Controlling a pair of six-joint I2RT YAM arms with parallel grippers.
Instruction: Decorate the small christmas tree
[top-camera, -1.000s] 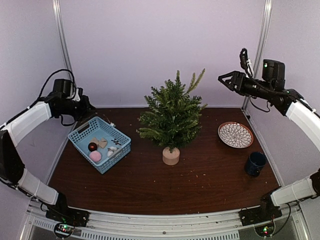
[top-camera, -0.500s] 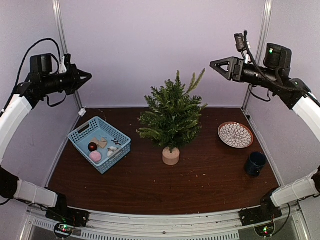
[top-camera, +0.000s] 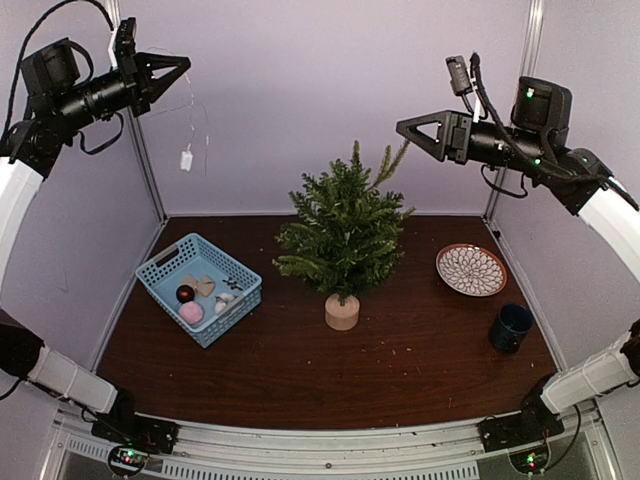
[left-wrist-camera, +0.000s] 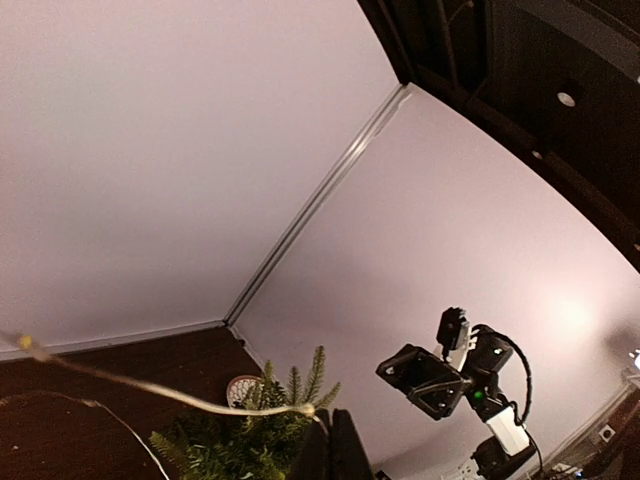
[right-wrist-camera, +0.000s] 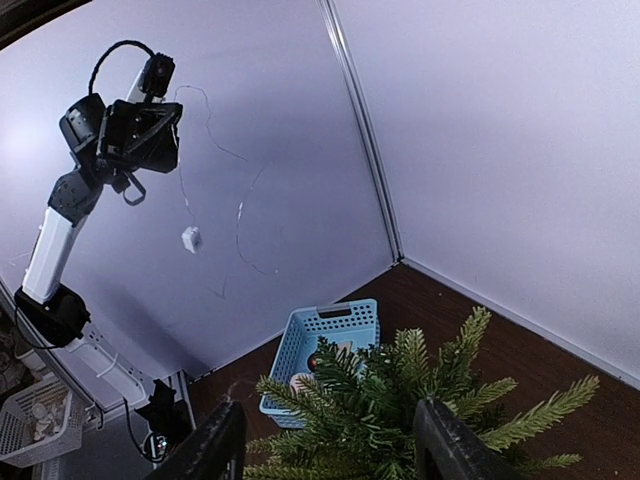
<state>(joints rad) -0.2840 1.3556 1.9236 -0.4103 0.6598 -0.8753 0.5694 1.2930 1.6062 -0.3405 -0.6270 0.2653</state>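
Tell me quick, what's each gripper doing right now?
Left gripper: closed, holding a thin wire with a white tag.
Right gripper: open, holding nothing.

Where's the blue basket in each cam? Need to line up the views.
Top external: blue basket left of centre on the table.
Left wrist: not in it.
Right wrist: bottom centre, behind the small christmas tree.
Shared landmark: that tree, centre in top external, bottom edge in left wrist.

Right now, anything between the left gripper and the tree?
Nothing visible. The left gripper, shut on a wire, is high at the left, and only open air lies between it and the tree. The basket sits lower, on the table.
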